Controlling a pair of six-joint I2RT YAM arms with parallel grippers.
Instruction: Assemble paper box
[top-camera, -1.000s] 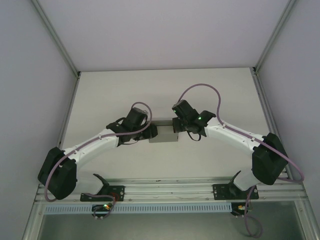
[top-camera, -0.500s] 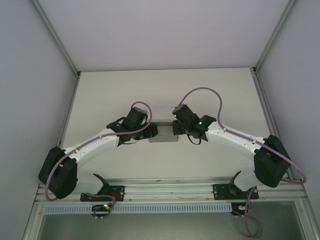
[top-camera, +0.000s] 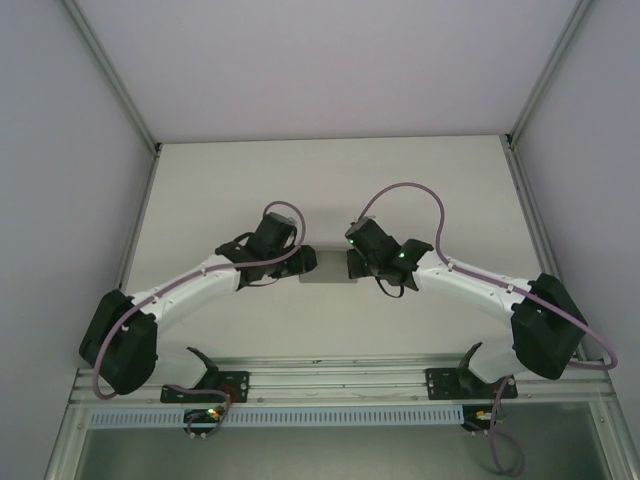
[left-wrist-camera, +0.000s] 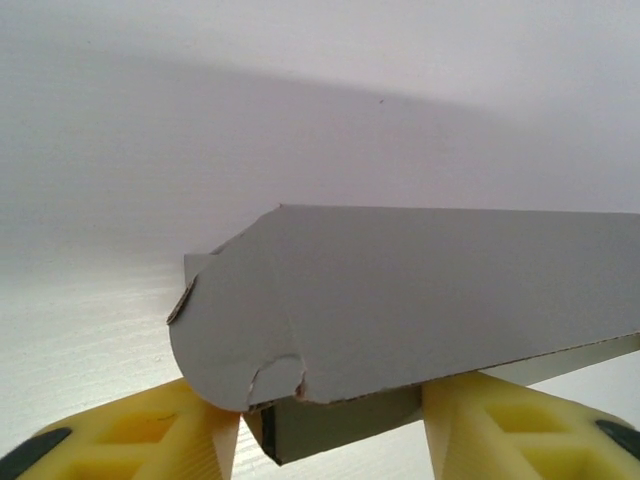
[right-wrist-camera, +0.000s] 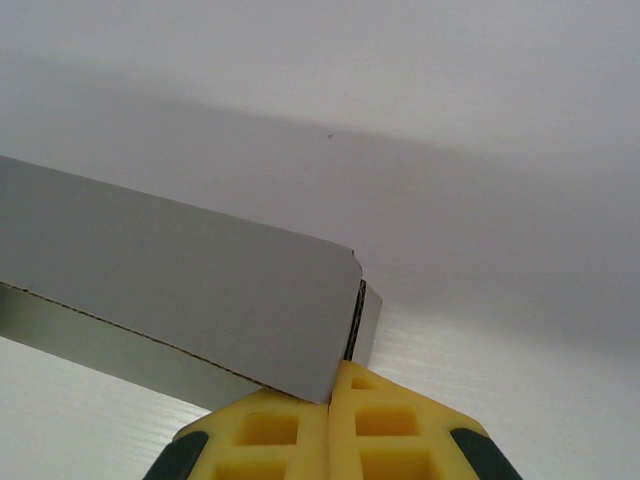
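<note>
Big white surface (top-camera: 330, 180) with white walls round it and a metal rail (top-camera: 340, 375) along the near edge where the arms are bolted.

Compared with a second ago, the right arm (top-camera: 470, 280) has slid a bit toward the near edge. Its wrist sits lower in the top view and its purple cable (top-camera: 410, 190) loops out wider. The left arm (top-camera: 190, 290) has barely budged. The box has stayed about where it was.

Both arms reach in from the outer corners, elbows low and out to the sides, and their wrists meet mid-surface, pointing at each other.

The paper box (top-camera: 327, 270) is right between them, a shallow grey card box with its long side running left to right.

The left pincer (left-wrist-camera: 330, 440) is spread wide. One end of the box sits between the yellow fingers (left-wrist-camera: 140, 435), which stand apart and aren't clamped on its sides, and a rounded lid flap hangs over them.

The right pincer (right-wrist-camera: 330, 420) is squeezed right down, pads together, and the thin card edge at the other end of the box runs down into the seam between them, so it's pinching that wall.

From the wrist cameras I can't tell if the box is touching the surface or lifted off it.
</note>
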